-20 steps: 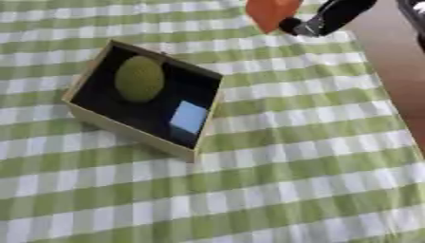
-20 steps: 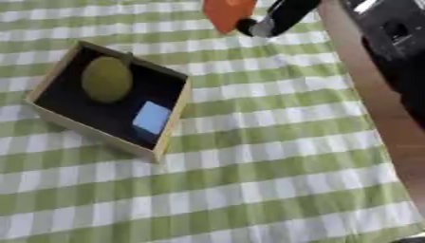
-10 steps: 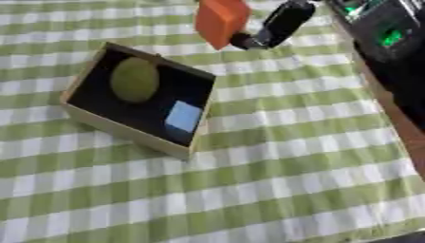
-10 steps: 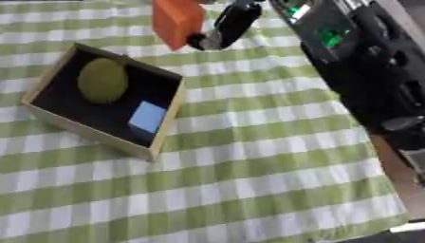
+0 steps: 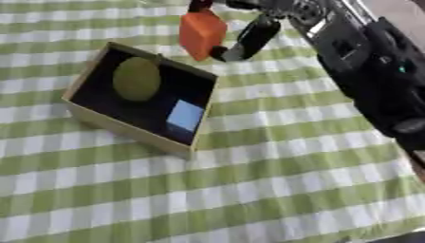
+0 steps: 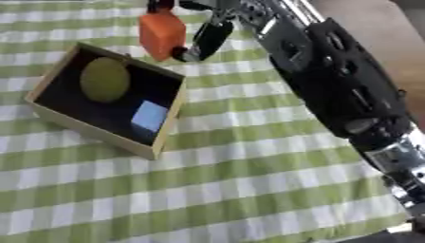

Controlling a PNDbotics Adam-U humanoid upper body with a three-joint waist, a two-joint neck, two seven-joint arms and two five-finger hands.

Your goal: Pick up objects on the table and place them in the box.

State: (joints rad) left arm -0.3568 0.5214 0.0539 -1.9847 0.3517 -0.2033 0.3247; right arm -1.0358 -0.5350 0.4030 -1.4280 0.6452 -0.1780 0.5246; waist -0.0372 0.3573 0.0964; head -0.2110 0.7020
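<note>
- The right hand (image 5: pixel 241 35) comes in from the upper right on a long black arm (image 6: pixel 332 85) and has hold of an orange block (image 5: pixel 202 34), with its fingers curled round it: one dark finger runs down the block's right side, and another bit of the hand shows at the block's top edge.
- The orange block is up off the table, hanging just past the far right corner of the box (image 5: pixel 124 126). It's close to the rim, but whether it touches is hard to say.
- The box is a shallow wooden tray with a dark inside, sitting askew on the green-and-white checked tablecloth (image 5: pixel 274 190).
- Inside it there's a yellow-green round thing (image 5: pixel 137 78) in the far left part, looks like a fruit or a ball, not sure which.
- Also a small light blue cube (image 5: pixel 185 115) in the near right part of the box, near the wall, well apart from the round thing.
- The left hand doesn't show up in either view.
- The rest of the cloth in front of the box is just checks.
</note>
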